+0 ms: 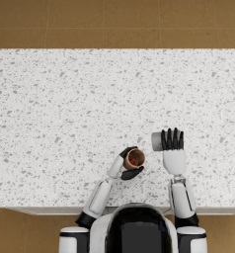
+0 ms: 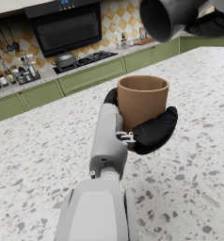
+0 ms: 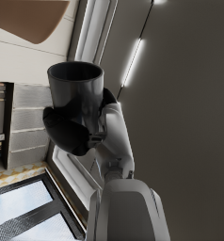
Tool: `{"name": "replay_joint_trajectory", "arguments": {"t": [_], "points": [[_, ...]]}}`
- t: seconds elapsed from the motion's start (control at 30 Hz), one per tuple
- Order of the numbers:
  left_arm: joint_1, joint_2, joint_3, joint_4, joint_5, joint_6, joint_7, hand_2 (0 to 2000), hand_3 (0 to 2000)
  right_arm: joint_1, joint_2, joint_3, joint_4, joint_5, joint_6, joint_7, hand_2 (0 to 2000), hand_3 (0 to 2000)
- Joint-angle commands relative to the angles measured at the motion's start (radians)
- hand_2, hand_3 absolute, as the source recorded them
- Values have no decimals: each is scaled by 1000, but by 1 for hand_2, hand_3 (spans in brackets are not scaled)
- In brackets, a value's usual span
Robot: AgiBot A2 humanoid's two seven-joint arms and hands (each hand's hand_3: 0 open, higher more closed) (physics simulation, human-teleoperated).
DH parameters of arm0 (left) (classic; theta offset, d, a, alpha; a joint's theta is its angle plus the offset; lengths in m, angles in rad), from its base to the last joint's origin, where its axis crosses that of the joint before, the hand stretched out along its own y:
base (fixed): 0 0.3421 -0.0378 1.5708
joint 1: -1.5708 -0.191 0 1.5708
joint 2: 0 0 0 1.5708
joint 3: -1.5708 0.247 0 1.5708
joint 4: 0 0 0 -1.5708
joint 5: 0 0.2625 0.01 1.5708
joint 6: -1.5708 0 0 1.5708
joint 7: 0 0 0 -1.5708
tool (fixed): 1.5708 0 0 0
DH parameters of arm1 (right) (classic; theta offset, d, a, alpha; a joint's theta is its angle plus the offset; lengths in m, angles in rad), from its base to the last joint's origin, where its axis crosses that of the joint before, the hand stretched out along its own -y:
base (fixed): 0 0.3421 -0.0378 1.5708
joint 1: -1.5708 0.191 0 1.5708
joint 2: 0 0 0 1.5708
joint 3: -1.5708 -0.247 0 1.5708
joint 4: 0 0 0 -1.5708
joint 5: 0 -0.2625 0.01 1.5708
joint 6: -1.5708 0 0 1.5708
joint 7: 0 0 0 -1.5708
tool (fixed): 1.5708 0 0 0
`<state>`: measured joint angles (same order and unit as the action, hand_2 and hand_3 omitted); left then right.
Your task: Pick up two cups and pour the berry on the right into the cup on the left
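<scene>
- The left hand (image 1: 128,165) is gripping the brown cup (image 1: 135,158) just above the near part of the speckled countertop (image 1: 65,108), its dark fingers wrapping around the cup's wall; the left wrist view is showing the same hold, with the cup upright in the left hand (image 2: 147,127).
- A red berry (image 1: 133,160) is lying inside that brown cup in the head view, so the pour itself is looking done, or all but done.
- Just beyond and to the right, the right hand (image 1: 173,143) is closing its fingers around the dark grey cup (image 1: 157,141), which is lying tipped on its side with its mouth turned toward the brown cup; the two cups are sitting near each other but apart.
- In the right wrist view the grey cup's dark inside is showing at its open mouth, and it is looking empty.
- The step in hand is seeming to be the tail of the pour; the next move is probably calling for righting the grey cup while keeping the brown one level.
- No brand, label or writing is readable on either cup or on the counter.
</scene>
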<state>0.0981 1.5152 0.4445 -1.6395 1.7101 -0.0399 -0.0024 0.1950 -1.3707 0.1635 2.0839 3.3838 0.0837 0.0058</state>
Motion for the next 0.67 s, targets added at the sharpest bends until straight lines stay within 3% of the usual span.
{"name": "replay_joint_trajectory", "arguments": {"t": [0.03,0.67], "points": [[1,1,-1,0,0,0,0,2000,1280,0,0,0,0,8,0,0,2000,1280],[-2,3,-27,-10,0,-4,-1,2000,1280,0,0,0,0,29,2,1,2000,1280]]}}
